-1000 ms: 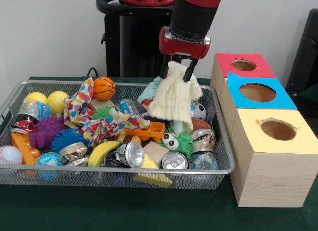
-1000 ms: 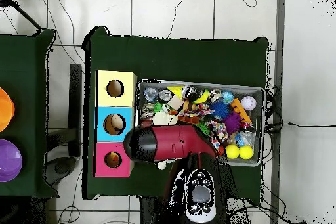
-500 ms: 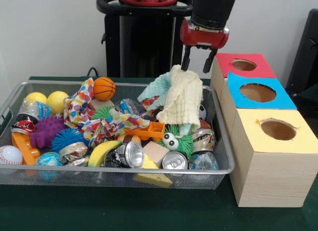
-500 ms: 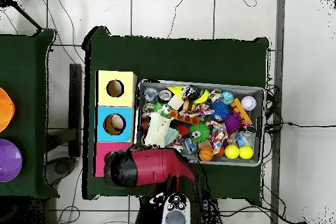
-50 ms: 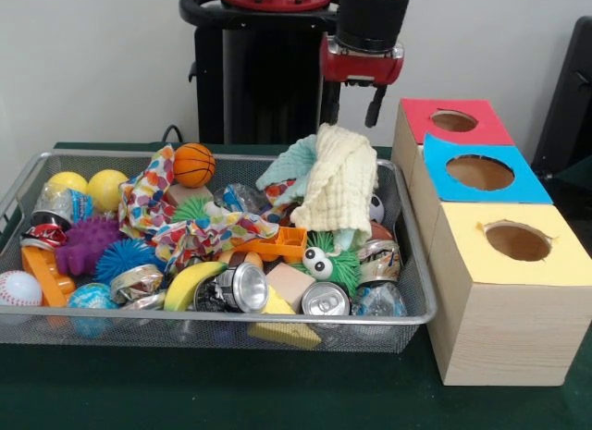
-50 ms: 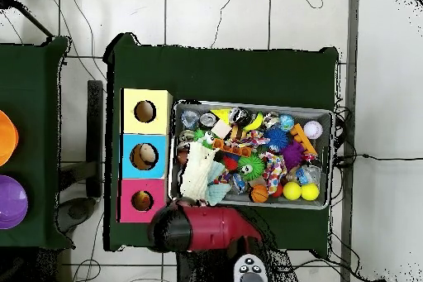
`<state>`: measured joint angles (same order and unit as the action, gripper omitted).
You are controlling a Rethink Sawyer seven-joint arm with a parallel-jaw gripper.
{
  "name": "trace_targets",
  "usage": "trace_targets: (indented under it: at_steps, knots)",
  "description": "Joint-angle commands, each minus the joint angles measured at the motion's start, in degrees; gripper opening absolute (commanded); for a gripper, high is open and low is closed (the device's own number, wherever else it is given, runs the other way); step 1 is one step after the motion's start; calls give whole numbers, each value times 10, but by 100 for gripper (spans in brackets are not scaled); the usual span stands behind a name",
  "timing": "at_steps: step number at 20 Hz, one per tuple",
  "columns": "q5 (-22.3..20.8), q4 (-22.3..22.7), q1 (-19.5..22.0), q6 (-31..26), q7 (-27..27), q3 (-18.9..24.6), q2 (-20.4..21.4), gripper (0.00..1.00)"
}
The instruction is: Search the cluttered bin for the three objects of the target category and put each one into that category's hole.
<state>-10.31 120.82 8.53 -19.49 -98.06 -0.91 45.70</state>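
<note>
Red-and-black gripper hangs spread and empty at top centre, above the pale yellow ribbed cloth draped over clutter inside the wire mesh bin.

Arm raised, tool pointing down, fingers apart, empty.

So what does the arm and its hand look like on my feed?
The arm is a round black segment ending in a red collar with a pale band. Beneath it the hand has two thin dark fingers. From overhead the arm looks red with a black end.
</note>
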Motion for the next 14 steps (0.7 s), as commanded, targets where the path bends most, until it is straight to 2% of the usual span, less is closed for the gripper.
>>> trace_targets:
  at_steps: [1,6,14]
  knots:
    - [14,62,54,24,-45,88,3,100]
    - [0,48,92,41,-36,105,-27,100]
    - [-22,29,138,18,-4,120,-32,100]
